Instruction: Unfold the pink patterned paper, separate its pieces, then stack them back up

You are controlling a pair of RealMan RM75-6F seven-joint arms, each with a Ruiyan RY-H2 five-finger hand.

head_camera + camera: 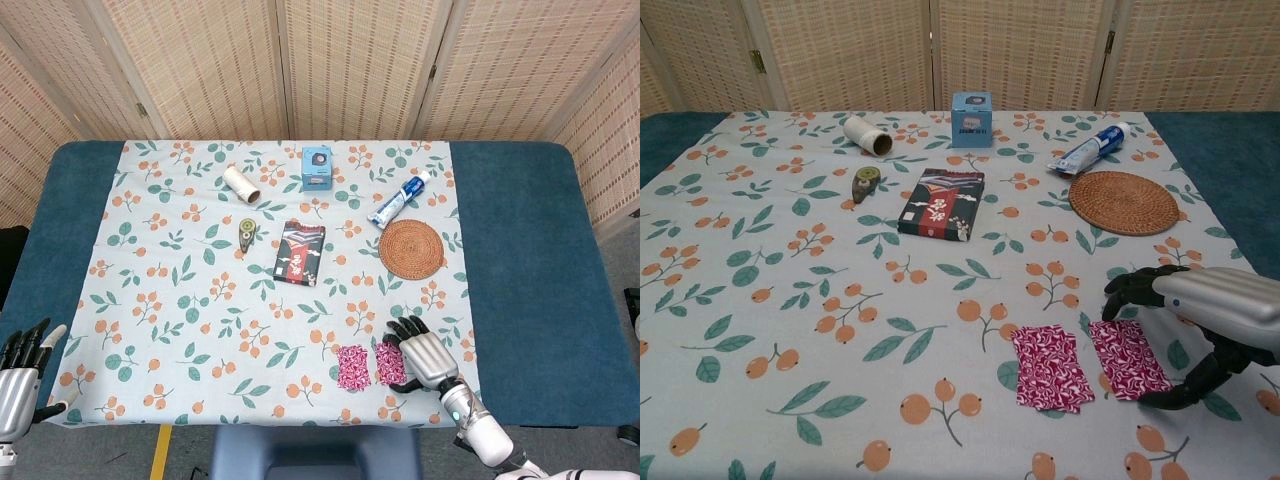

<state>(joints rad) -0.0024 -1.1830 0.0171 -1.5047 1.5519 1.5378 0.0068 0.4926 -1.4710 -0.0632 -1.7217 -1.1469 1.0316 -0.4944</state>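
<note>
Two pieces of pink patterned paper lie flat and side by side, a narrow gap between them, near the front edge of the floral tablecloth (760,300), at about five o'clock from the table's middle: the left piece (1051,368) lies free, while the right piece (1127,358) sits under the right hand (1200,320), which arches over its right half with dark fingertips (1120,295) curled down at the far edge and the thumb planted at the near corner; whether it truly pinches the paper or only rests on it, I cannot tell. The left hand (20,370) hangs off the table's front-left corner, at seven o'clock, fingers spread and holding nothing. Toward twelve o'clock stand a blue box (971,119) and a cardboard tube (868,135); a toothpaste tube (1090,148) and woven coaster (1124,202) lie at two o'clock, and a dark patterned booklet (942,204) and small green tape dispenser (865,183) near the centre
</note>
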